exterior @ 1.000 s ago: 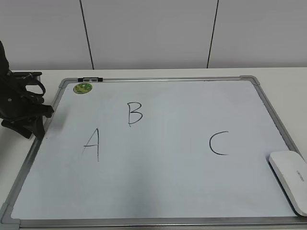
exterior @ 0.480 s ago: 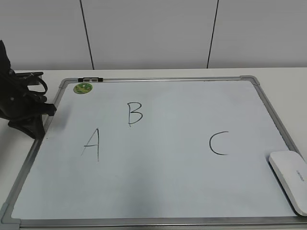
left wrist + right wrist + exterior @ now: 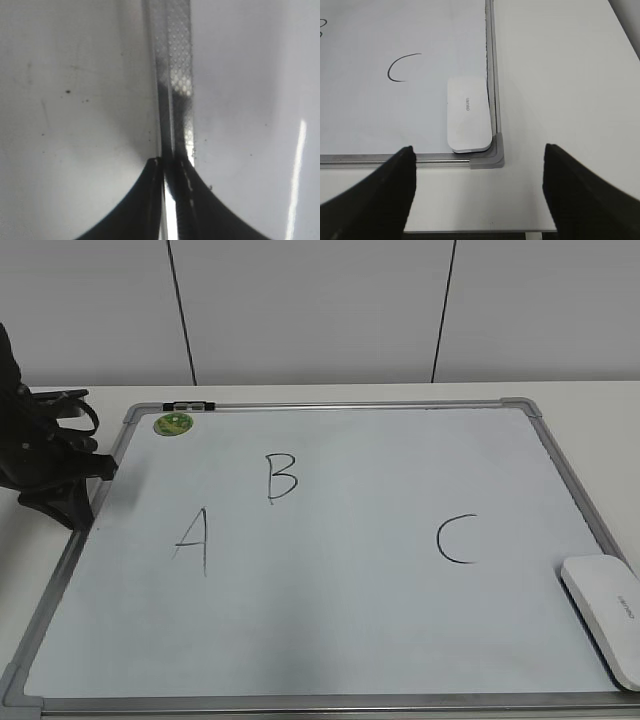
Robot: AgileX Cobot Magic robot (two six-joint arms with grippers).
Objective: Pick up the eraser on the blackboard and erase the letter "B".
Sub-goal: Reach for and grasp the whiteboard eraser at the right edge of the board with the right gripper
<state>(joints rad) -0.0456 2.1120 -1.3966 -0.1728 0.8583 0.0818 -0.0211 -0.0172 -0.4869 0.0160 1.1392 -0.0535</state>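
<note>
The blackboard lies flat on the table, with the letter "B" at its upper left. The white eraser lies in the board's near right corner, against the frame; it also shows in the right wrist view. My left gripper is at the board's left edge. In the left wrist view its jaws are closed on the grey metal frame. My right gripper is open and empty, over bare table just short of the eraser's corner. It is out of the exterior view.
A handwritten "A" and "C" are also on the board. A small round green magnet sits at its far left corner. The table's near edge lies just below my right gripper.
My left gripper has closed its jaws at the board's left edge. The eraser and the letters have not moved.
</note>
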